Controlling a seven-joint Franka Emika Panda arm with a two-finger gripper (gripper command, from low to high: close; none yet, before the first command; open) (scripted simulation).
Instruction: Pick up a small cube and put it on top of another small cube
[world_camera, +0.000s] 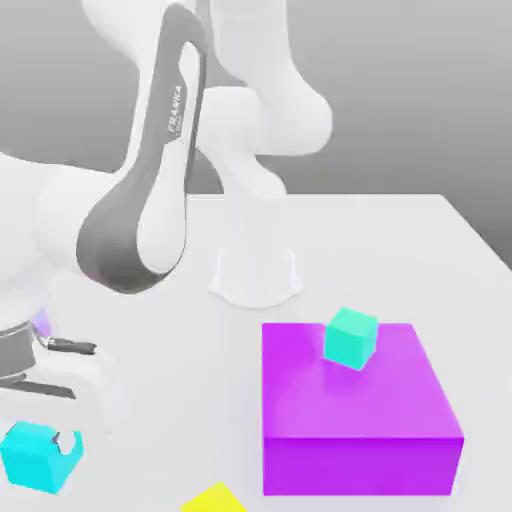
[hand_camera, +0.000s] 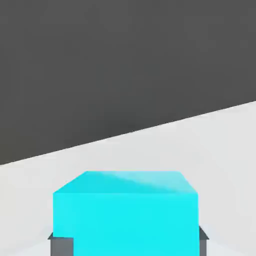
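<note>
The small cube (world_camera: 38, 458) is bright cyan and sits low at the front of the exterior view's left. My gripper (world_camera: 45, 448) comes down on it from above and is shut on it. In the hand view the same small cube (hand_camera: 125, 212) sits between my dark finger pads (hand_camera: 61, 245), with the white table behind it. A greener teal cube (world_camera: 351, 337) rests on top of the big purple block (world_camera: 360, 410) at the exterior view's right, well apart from my gripper.
The purple block lies wide and low on the white table (world_camera: 400, 240). A yellow object (world_camera: 215, 499) pokes in at the front edge between the gripper and the block. The arm's white base (world_camera: 255, 275) stands behind the middle.
</note>
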